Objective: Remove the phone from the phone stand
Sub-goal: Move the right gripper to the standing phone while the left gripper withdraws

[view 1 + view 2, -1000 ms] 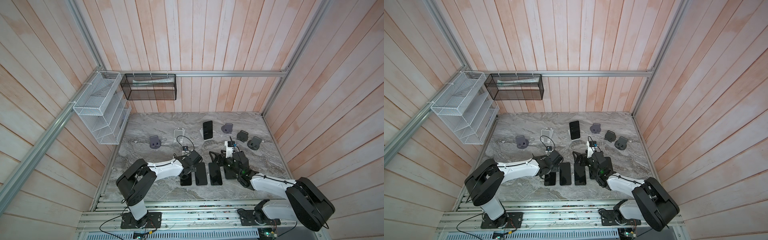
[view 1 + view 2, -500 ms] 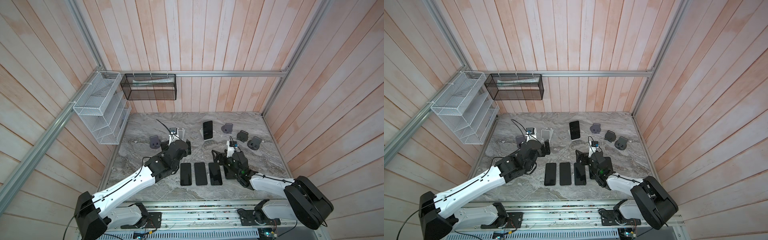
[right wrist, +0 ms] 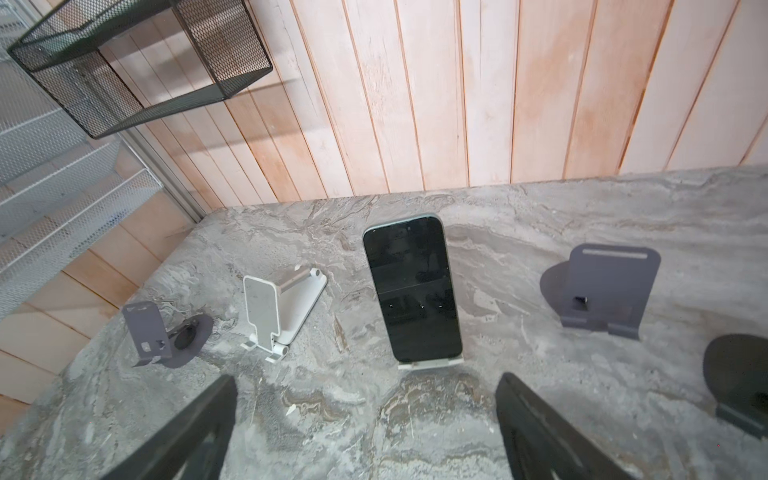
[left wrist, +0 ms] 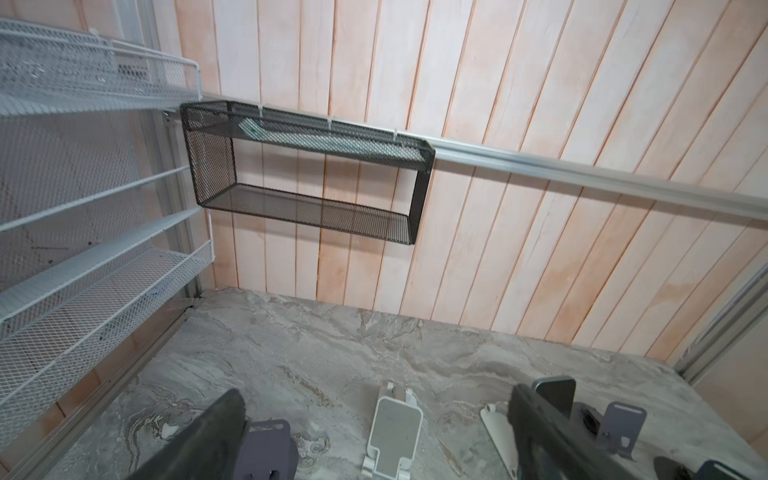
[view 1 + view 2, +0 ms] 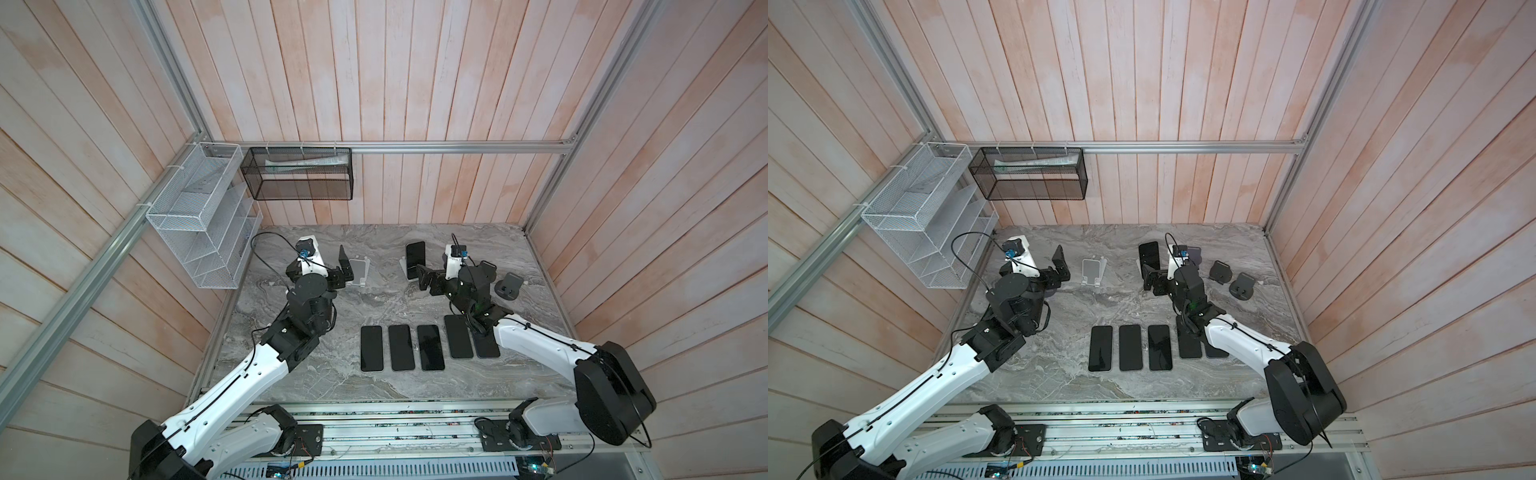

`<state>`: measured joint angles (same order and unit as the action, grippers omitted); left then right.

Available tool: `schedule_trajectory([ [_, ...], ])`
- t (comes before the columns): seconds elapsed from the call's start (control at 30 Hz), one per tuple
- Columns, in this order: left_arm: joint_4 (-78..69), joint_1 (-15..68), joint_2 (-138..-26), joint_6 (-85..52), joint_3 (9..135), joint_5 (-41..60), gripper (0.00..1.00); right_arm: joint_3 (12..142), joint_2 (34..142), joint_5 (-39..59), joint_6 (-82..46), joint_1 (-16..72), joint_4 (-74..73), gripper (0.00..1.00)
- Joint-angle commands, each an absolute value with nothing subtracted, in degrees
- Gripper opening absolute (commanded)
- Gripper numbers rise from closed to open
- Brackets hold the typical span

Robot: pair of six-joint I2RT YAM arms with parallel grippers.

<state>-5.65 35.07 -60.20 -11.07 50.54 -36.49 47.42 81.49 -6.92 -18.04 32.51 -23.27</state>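
A black phone [image 5: 415, 259] [image 5: 1149, 257] leans upright on a white phone stand [image 3: 432, 365] at the back middle of the marble table. In the right wrist view the phone [image 3: 411, 286] stands straight ahead of my right gripper [image 3: 365, 380], a short gap away. That gripper [image 5: 426, 279] [image 5: 1151, 281] is open and empty. My left gripper [image 5: 345, 268] [image 5: 1061, 268] is open and empty too, beside an empty white stand [image 5: 359, 270] [image 4: 395, 432]. In the left wrist view a finger [image 4: 540, 432] hides most of the phone.
Several black phones [image 5: 371, 348] lie flat in a row near the front edge. Dark grey stands [image 5: 1220, 271] [image 5: 1241, 287] [image 3: 602, 291] sit at the right, another [image 3: 149, 328] at the left. A white wire rack [image 5: 199, 216] and a black mesh basket [image 5: 301, 178] hang on the walls.
My left gripper has opened, left the front row of phones and swung back to the empty white stand. My right gripper has moved back toward the phone on its stand.
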Motion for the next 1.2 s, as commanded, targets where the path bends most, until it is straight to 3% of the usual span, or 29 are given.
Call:
schedule_trajectory([
  [0.0,-2.8,33.3,-61.2,-13.5,53.8,-27.6,1.00,53.9,85.8,-5.5,-10.9,32.2,-13.4,0.98],
  [0.4,7.9,24.5,-71.7,-15.9,60.5,-4.0,1.00,85.2,106.7,1.7,-4.0,27.2,4.8,0.98],
  [0.6,4.7,22.8,-70.1,-18.5,58.0,2.5,1.00,96.0,114.1,3.6,-3.4,25.0,10.7,0.98],
  [0.8,4.3,20.6,-70.3,-21.1,57.9,6.8,1.00,100.9,118.2,6.3,-3.7,24.1,13.6,0.98],
  [1.17,3.1,16.9,-70.8,-24.9,57.2,11.9,1.00,98.7,119.4,5.4,-6.2,24.1,10.0,0.95],
])
